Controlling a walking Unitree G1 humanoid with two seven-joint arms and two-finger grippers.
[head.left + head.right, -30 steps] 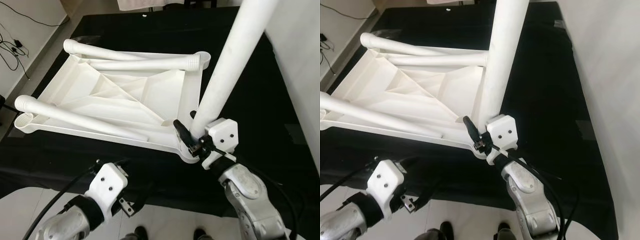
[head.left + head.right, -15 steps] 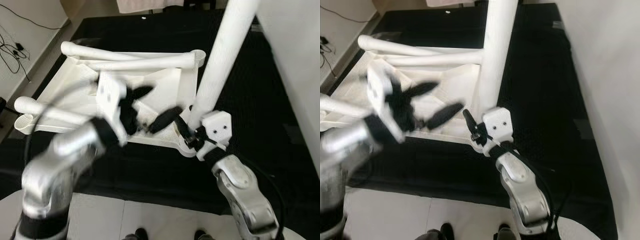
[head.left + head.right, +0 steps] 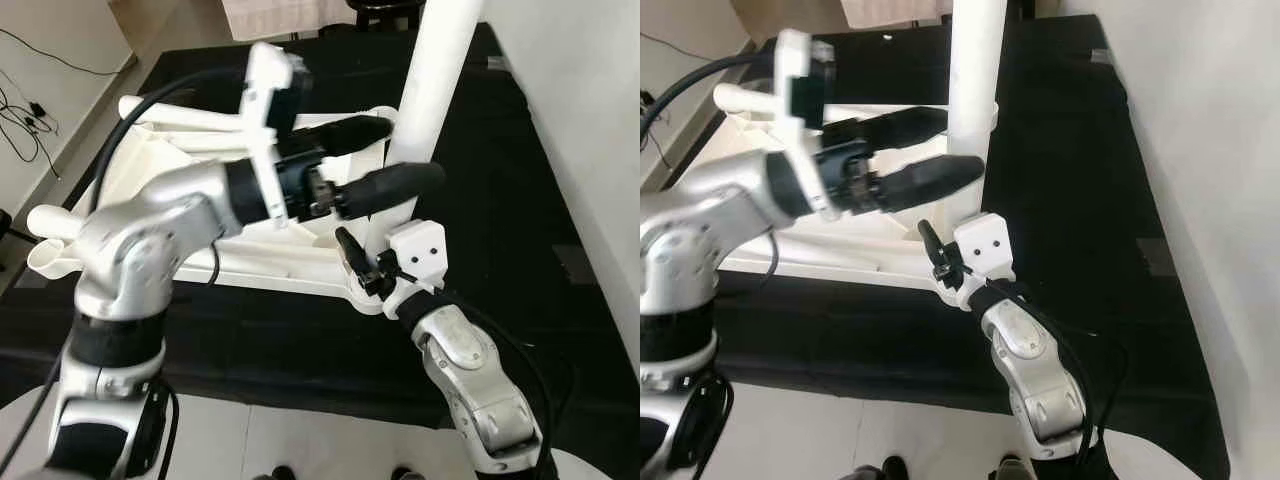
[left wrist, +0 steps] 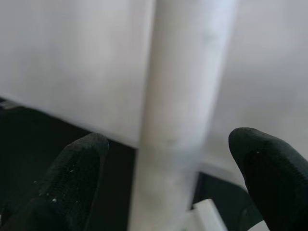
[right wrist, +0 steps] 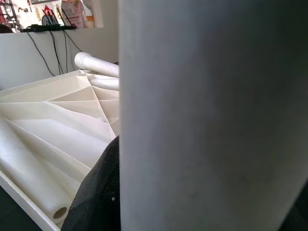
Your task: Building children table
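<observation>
I see the upturned tabletop (image 3: 180,190) lying on the black surface (image 3: 500,180), with one leg (image 3: 430,90) standing upright at its near right corner. My right end effector (image 3: 365,262) grips the leg's base. My left end effector (image 3: 385,155), fingers spread apart, straddles the leg higher up.

1. Smooth, matt white plastic on the table leg (image 3: 432,90) and upturned tabletop (image 3: 200,215).
2. Matt black cloth (image 3: 500,180) beneath.
3. Brushed silver metal arm (image 3: 150,240); textured black fingers (image 4: 72,187).
</observation>
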